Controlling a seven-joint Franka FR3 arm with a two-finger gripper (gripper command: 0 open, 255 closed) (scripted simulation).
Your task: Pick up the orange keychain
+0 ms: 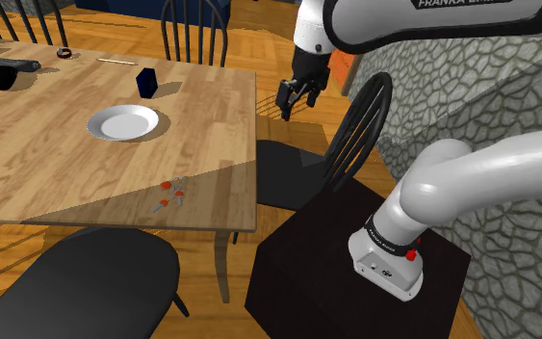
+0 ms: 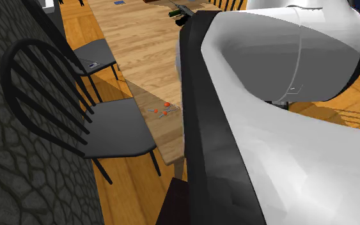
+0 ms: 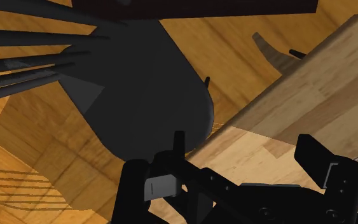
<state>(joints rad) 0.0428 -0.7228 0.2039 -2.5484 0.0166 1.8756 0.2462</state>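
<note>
The jaws stand apart with nothing between them: in the wrist view the two black fingers [image 3: 165,186] are spread wide over the edge of the wooden table [image 3: 311,95] and the seat of a black chair [image 3: 139,95]. In the shoulder view the gripper [image 1: 296,106] hangs in the air just past the table's right edge, above that chair's seat [image 1: 288,173] and beside its spindle back [image 1: 360,120]. The orange keychain [image 1: 170,193] lies flat on the table [image 1: 57,164] near its front right corner, in the shaded strip of the top, well apart from the gripper and lower in that view. In the second exterior view the keychain [image 2: 163,109] sits close to the table's edge, next to the chair. Further back on the table are a white plate [image 1: 122,122] and a dark blue box [image 1: 146,82]. A stone wall [image 1: 490,87] rises behind the dark stand [image 1: 346,289].
</note>
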